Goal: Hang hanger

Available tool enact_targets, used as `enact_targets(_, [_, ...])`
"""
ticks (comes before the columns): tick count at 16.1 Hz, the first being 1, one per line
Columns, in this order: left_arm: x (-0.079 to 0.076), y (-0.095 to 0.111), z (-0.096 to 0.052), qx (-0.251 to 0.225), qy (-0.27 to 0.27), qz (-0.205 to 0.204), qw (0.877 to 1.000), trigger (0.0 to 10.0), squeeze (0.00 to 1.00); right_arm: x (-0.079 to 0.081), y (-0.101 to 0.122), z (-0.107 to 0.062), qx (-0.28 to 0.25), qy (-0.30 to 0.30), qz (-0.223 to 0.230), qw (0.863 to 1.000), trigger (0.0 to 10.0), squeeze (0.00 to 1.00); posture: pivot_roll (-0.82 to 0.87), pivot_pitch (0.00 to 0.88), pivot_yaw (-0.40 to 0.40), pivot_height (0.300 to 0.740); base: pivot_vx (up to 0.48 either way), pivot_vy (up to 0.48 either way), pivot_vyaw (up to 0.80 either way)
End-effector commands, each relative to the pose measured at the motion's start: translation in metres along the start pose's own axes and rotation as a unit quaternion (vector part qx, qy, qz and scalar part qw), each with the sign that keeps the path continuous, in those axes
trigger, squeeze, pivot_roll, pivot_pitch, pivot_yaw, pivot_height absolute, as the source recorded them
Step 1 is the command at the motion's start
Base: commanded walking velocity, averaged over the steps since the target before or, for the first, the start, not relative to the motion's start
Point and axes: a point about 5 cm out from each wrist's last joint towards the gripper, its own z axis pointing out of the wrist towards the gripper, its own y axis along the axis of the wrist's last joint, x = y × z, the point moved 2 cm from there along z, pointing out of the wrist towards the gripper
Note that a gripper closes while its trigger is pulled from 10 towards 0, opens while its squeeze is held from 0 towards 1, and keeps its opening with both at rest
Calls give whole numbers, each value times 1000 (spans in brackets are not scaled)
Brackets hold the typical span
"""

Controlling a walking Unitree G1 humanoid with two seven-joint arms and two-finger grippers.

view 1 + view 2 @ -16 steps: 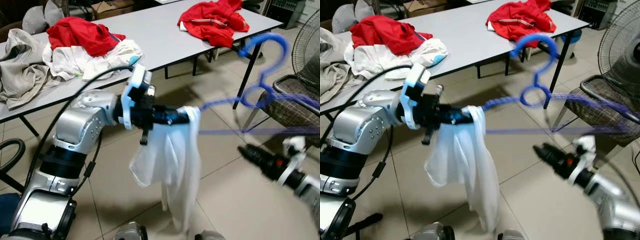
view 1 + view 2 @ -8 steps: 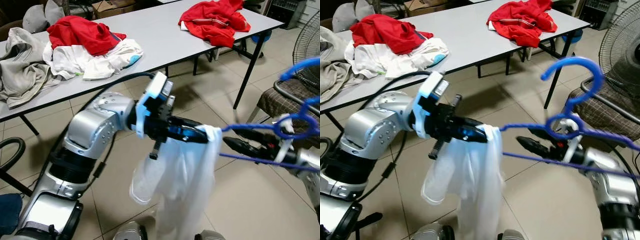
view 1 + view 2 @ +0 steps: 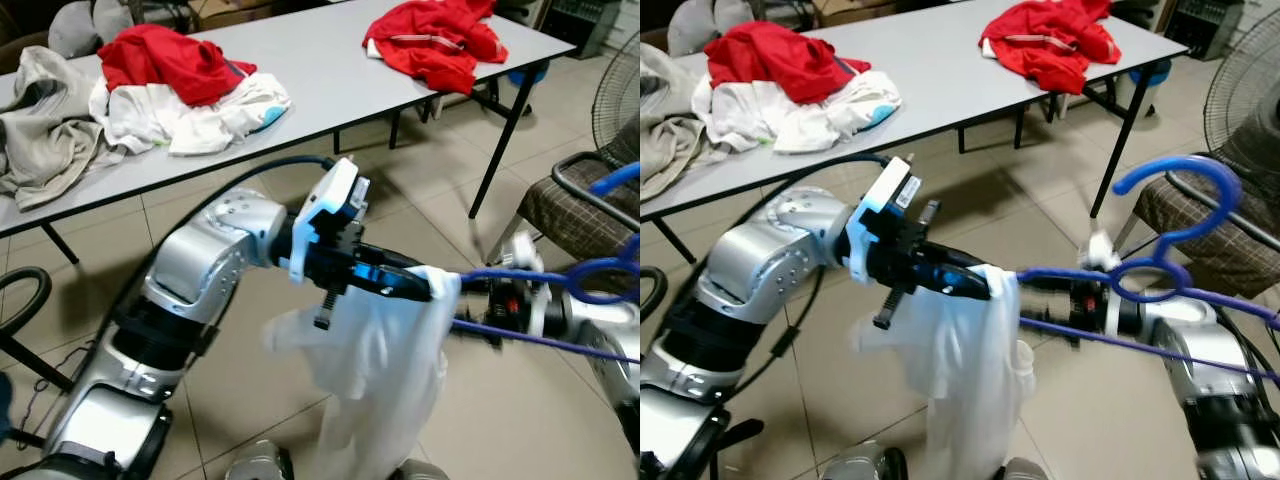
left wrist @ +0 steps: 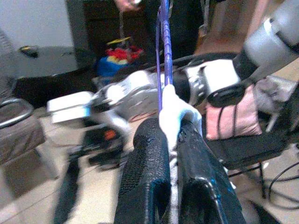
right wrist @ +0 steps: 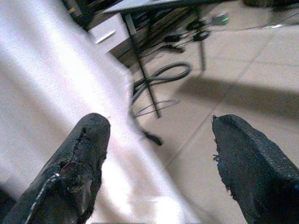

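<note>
My left gripper (image 3: 425,288) reaches out to the right at chest height, shut on a white garment (image 3: 385,375) that hangs down from its fingers (image 4: 145,177). The end of a blue wire hanger (image 3: 1150,275) runs into the same grip together with the cloth. The hanger stretches off to the right, its hook (image 3: 1185,170) pointing up. My right gripper (image 3: 1045,300) points left along the hanger's lower bar, close against the garment. In the right wrist view the right gripper (image 5: 159,126) stands open, with the white cloth just beyond its fingers (image 5: 79,158).
A long grey table (image 3: 330,70) stands behind, with red garments (image 3: 430,45), a white pile (image 3: 200,115) and a beige garment (image 3: 45,140) on it. A chair (image 3: 580,200) and a fan (image 3: 620,95) stand at the right. A black chair armrest stands at the left.
My left arm has swung back and right with the garment. The hanger has dropped lower and further right. My right gripper has risen and closed in on the garment.
</note>
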Motion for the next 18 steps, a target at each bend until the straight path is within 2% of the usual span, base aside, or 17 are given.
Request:
enact_targets(1, [2,7,-4,0,11,19,1000,0,0,9,2,2,7,31,-6,999,10000,0,-118,0,43,740,0,0,0])
enact_targets(6, [5,2,-12,4,23,14,1000,0,0,23,-5,4,13,51,-2,999,10000,0,-120,0,45,740,0,0,0])
enact_targets(10, [9,2,-17,-3,34,9,999,0,0,29,-10,-1,8,43,9,999,10000,0,-124,0,49,740,0,0,0])
enact_targets(13, [10,3,-17,-5,33,10,999,0,0,31,-14,2,15,44,12,999,10000,0,-129,0,54,740,0,0,0])
enact_targets(15, [11,4,-18,-6,34,11,999,0,0,30,-19,4,30,38,11,999,10000,0,-129,0,54,740,0,0,0])
enact_targets(16, [12,5,-18,-8,34,12,999,0,0,24,-26,5,50,16,13,999,10000,0,-129,0,54,740,0,0,0])
enact_targets(18, [12,5,-18,-8,34,12,999,0,0,22,-29,6,55,8,14,998,10000,0,-129,0,54,740,0,0,0])
